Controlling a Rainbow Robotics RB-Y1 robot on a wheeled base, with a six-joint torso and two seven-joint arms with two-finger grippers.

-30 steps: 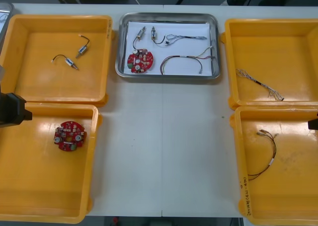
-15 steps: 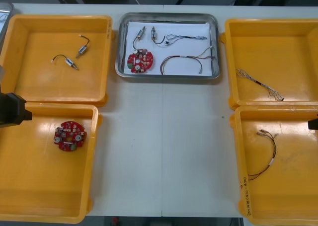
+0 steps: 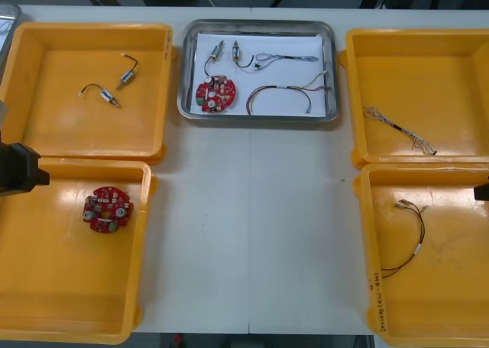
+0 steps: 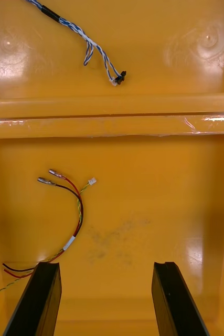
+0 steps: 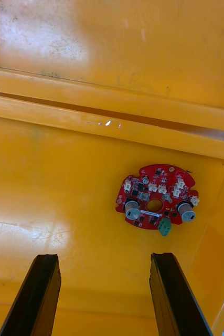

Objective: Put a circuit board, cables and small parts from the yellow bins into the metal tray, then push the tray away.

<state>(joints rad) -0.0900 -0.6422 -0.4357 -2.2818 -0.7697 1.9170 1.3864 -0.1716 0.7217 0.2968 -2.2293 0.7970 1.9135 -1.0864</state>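
Seen from above, the metal tray [image 3: 258,118] sits at the far middle of the counter [image 3: 252,226], between the far yellow bins [image 3: 164,88]. On its white inside lie a circuit board [image 3: 216,93], cables [image 3: 280,90] and small metal parts [image 3: 226,52]. The left arm [image 3: 17,168] waits at the left edge, the right arm [image 3: 482,189] at the right edge.

From the left wrist, the left hand [image 5: 104,257] is spread wide and holds nothing. It hangs over the near left bin, and a spare board [image 5: 156,202] lies beyond its fingertips.

From the right wrist, the right hand [image 4: 105,264] is also spread and empty over the near right bin. A red and yellow cable [image 4: 75,215] lies close to one finger, and a twisted blue and white cable [image 4: 85,39] lies in the bin past the wall.

The tray looks loaded, so I'd guess only the push remains. A hand crossing low could catch a bin wall and drag the bin. An off-centre shove could swing the tray against a far bin. The tray is already near the counter's far edge, so too long a push might tip it over.
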